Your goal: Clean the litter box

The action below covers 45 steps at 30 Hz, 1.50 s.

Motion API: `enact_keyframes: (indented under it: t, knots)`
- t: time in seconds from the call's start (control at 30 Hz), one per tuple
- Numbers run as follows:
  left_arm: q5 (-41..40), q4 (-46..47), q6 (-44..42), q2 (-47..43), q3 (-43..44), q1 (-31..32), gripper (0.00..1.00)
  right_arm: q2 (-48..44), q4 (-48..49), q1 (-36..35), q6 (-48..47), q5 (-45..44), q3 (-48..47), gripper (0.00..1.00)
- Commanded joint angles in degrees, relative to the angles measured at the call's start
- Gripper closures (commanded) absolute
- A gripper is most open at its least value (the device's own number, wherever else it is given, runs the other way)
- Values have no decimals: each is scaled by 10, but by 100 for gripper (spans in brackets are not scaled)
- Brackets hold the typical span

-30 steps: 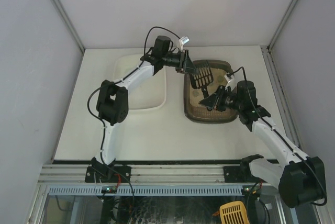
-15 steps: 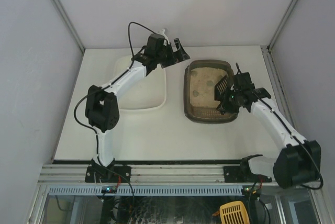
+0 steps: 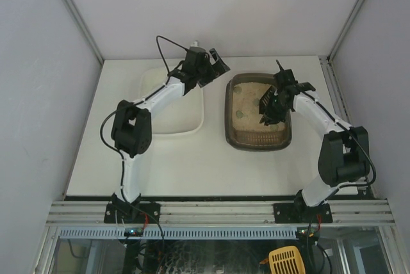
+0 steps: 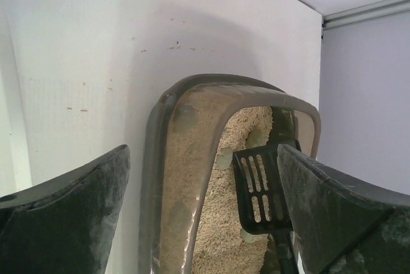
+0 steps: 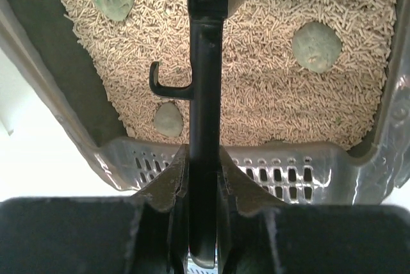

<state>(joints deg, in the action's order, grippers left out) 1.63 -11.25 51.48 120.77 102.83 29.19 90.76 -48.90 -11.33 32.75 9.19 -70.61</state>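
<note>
The litter box [image 3: 229, 123] is a dark brown-grey tray of beige litter, right of centre in the top view. Grey-green clumps [image 5: 316, 45] lie on the litter [image 5: 256, 95]. My right gripper [image 3: 278, 96] hangs over the box's right side, shut on the handle of a black slotted scoop [image 5: 204, 75]; its fingers [image 5: 168, 181] clamp the handle from both sides. The scoop's blade [image 4: 261, 187] is over the litter. My left gripper [image 3: 215, 63] stands open with nothing in it, just beyond the box's far left corner [image 4: 160, 152].
A plain white tub [image 3: 172, 109] sits left of the litter box, under the left arm. The box's near rim has a perforated grey edge [image 5: 282, 166]. Side walls and a metal rail border the white table [image 3: 192, 165].
My left gripper opened, let go of the scoop and drew back left off the box. The right gripper kept the scoop and carried it toward the box's far right side.
</note>
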Motion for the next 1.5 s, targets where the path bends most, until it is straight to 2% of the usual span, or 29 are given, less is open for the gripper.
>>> enact_keyframes:
  t: [0.0, 0.13, 0.33, 0.7, 0.97, 1.27, 1.47]
  knots:
    - [-21, 29, -16, -41, -22, -10, 0, 32, -10, -5, -9, -7, -46, 100]
    - [-11, 28, -27, -72, -57, -49, 0, 39, -39, -24, -17, -72, -69, 100]
    - [5, 1, -29, -111, -103, -89, 0, 45, -62, -36, -28, -105, -75, 100]
    - [-22, 1, -118, -215, -185, -98, 0, 102, -7, -40, -38, 38, -74, 100]
    - [-24, 19, -171, -242, -213, -110, 0, 130, 70, -24, -28, 125, -66, 100]
    - [34, -23, -176, -239, -197, -137, 0, 48, 169, 17, 6, 183, 40, 100]
    - [16, -45, -223, -274, -186, -140, 1, -45, 272, 47, 46, 257, 159, 100]
